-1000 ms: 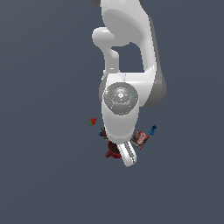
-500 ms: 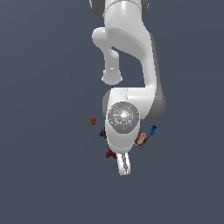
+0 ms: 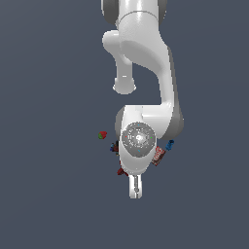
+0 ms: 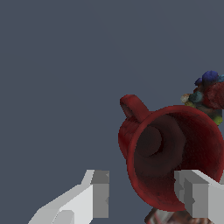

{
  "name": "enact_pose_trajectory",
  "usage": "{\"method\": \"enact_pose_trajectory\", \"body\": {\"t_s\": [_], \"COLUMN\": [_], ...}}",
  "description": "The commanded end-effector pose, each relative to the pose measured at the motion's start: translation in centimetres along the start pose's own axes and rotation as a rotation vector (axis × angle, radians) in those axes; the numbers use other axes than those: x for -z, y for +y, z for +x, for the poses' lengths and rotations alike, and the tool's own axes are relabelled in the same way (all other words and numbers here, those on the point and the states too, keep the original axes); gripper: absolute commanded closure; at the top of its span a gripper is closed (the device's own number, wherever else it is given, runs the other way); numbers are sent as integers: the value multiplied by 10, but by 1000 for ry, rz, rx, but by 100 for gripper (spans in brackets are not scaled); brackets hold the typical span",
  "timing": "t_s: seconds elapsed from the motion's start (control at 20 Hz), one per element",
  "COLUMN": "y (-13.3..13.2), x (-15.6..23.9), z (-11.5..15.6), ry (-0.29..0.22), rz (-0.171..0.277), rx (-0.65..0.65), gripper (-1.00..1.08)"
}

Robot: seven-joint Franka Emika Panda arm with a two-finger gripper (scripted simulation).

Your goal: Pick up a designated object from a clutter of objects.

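Dark red mug (image 4: 168, 157) upright, mouth facing wrist camera, handle outward; gripper (image 4: 146, 199) spread wide.

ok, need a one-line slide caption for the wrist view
Open gripper approaching the red mug, which stands upright, handle out to the side, beside a multicoloured toy.

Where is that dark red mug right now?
In the wrist view the dark red mug sits just ahead of the open gripper, beside a multicoloured bit. In the exterior view only a red sliver shows at the arm's left edge.
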State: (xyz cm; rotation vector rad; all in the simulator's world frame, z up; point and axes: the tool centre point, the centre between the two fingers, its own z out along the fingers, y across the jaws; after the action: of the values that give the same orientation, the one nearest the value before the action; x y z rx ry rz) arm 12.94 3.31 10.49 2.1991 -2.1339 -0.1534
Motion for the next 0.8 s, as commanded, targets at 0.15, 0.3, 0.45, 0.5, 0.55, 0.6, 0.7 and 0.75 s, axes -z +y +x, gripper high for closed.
{"method": "enact_pose_trajectory", "body": {"t_s": [0.15,0.3,0.45,0.5,0.55,0.6,0.7,0.75], "y": [0,-1,0,0,0,0,0,0], "x": [-2,-8,-21,-25,-28,-30,-31,-31], "z": [0,0,0,0,0,0,0,0], "ry": [1,1,1,1,1,1,1,1], "rz": [0,0,0,0,0,0,0,0], "rx": [-7,-8,-10,-10,-11,-11,-12,-12], "gripper": [-20,-20,-20,-20,-20,-20,-20,108]}}
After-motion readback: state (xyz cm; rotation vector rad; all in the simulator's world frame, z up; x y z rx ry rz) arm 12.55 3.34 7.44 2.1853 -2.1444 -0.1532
